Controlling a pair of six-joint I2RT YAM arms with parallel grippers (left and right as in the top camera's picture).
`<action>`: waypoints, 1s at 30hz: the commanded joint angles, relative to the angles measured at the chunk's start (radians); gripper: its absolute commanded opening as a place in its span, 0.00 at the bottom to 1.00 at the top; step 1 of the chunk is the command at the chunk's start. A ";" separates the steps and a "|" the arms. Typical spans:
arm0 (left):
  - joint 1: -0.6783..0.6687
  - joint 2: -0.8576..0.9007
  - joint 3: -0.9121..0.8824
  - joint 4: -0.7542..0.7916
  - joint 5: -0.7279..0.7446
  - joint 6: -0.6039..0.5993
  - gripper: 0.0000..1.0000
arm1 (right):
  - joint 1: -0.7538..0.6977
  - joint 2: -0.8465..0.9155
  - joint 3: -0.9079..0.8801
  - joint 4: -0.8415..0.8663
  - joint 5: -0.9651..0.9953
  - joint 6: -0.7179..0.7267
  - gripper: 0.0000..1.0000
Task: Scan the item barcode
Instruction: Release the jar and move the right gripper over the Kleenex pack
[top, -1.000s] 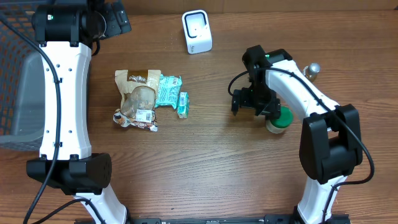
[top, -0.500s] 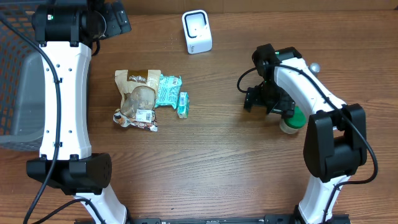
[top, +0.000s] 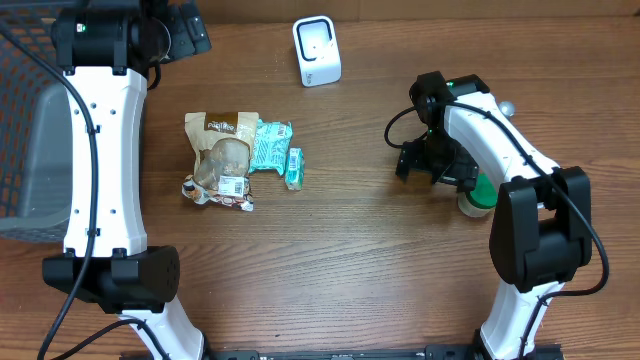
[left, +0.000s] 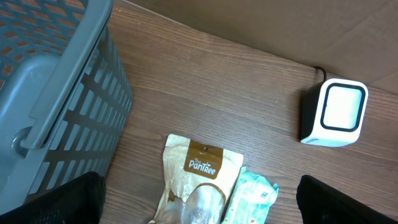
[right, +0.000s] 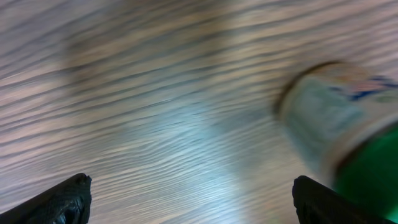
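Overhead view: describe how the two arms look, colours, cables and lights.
Both the left arm and right arm have white links between bulky black joints, with thin black cables looping alongside. A small green light glows on a black joint of each. Their fingertips are matte black.

Matt wood-grain table (top: 340, 250); grey slatted plastic basket (left: 56, 93) at left; glossy white plastic scanner (left: 333, 114); crinkled brown paper-look pouch (left: 202, 168).

Green-capped jar (top: 482, 192) — well right of white scanner (top: 317, 52)
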 joint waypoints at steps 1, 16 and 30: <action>-0.001 -0.006 0.019 0.001 -0.003 -0.003 0.99 | 0.010 -0.020 0.026 0.027 -0.138 -0.043 1.00; -0.001 -0.006 0.019 0.001 -0.003 -0.003 1.00 | 0.217 -0.021 0.024 0.254 -0.260 -0.042 1.00; -0.001 -0.006 0.019 0.001 -0.003 -0.003 1.00 | 0.292 -0.020 0.024 0.475 -0.265 -0.043 1.00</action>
